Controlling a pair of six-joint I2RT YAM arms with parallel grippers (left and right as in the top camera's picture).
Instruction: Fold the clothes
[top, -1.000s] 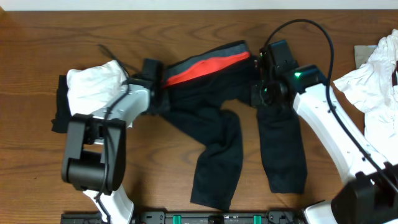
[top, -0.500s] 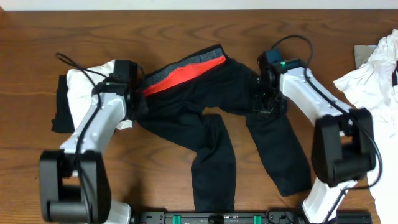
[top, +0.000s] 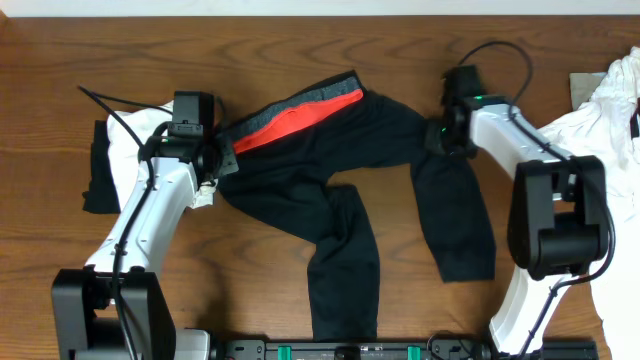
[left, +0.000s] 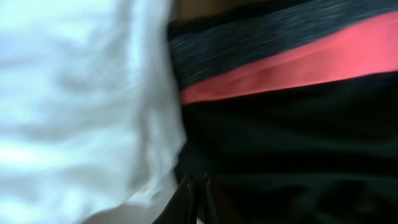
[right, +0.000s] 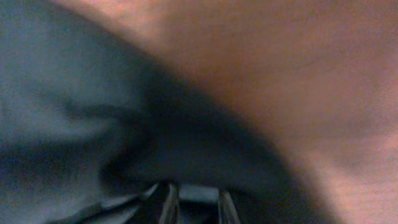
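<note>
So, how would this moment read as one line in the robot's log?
left pincer: shut above black trousers by waistband | right pincer: slightly open at bend of one leg | legs: sprawled, unfolded

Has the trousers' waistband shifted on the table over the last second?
Yes. The trousers have slid left: their waistband now lies nearer the black garment at the table's left side, which has not moved.

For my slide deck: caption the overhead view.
Two arms' jaws work over the black trousers spread across a wooden table.

Matt black cloth trousers (top: 340, 190); smooth grained wood table (top: 300, 50).
</note>
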